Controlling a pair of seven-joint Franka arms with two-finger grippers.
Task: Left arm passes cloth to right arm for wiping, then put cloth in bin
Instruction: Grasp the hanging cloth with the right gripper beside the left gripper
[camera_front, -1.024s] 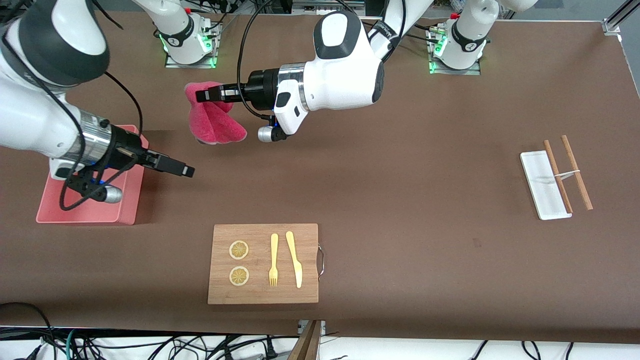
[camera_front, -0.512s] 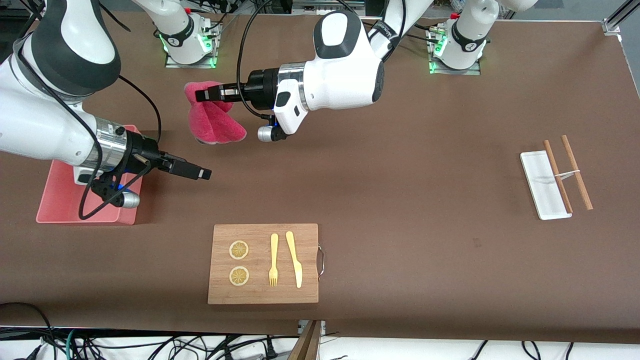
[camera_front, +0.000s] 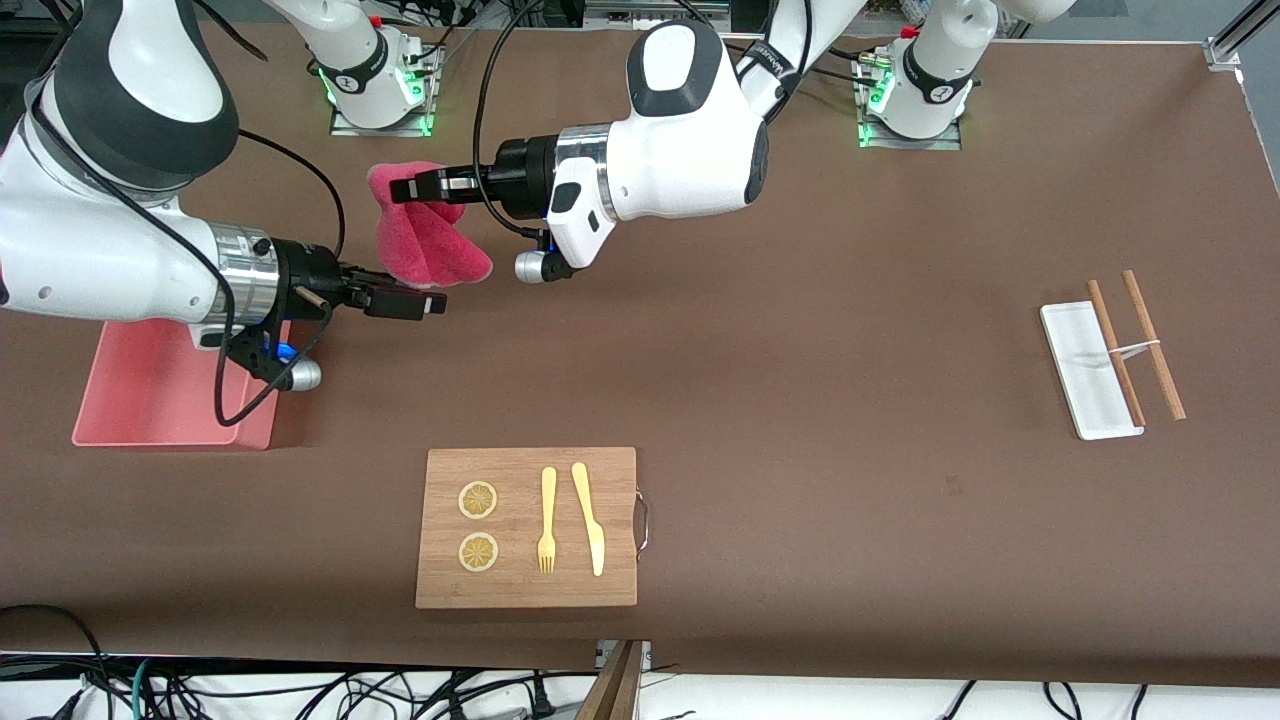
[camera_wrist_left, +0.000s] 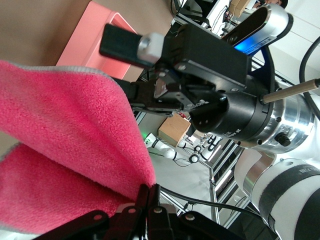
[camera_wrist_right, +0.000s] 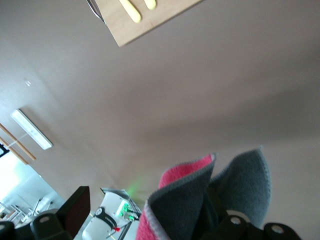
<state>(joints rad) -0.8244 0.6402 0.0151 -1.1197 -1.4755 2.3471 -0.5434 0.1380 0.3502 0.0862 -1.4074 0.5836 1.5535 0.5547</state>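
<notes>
In the front view, the left pincer (camera_front: 412, 188) is hanging in the air over the bench (camera_front: 800, 350), pinched shut on the top of the cloth (camera_front: 425, 235), which is drooping below it in crimson folds. The right pincer (camera_front: 425, 303) is reaching in just under the cloth's lower edge; whether its jaws are parted cannot be told here. The bin (camera_front: 150, 385) is sitting on the bench toward the right arm's end, partly covered by the right arm's wrist. A wooden board (camera_front: 527, 527) is lying nearer the front camera, carrying two lemon slices (camera_front: 478, 525), a fork (camera_front: 547, 520) and a knife (camera_front: 589, 518). A white tray (camera_front: 1088, 370) with two chopsticks (camera_front: 1135, 345) is lying toward the left arm's end.

In the left wrist view, the cloth (camera_wrist_left: 65, 150) is filling much of the frame, gripped at its edge by the left pincer (camera_wrist_left: 149, 192). The right pincer (camera_wrist_left: 131, 44) is showing past it, one finger visible, with the bin (camera_wrist_left: 95, 30) farther off.

In the right wrist view, the cloth (camera_wrist_right: 210, 195) is showing its grey reverse and pink face close to the right pincer's black finger (camera_wrist_right: 75, 212); the jaws look spread apart and are holding nothing. The board (camera_wrist_right: 150, 17) is showing at the frame's edge.
</notes>
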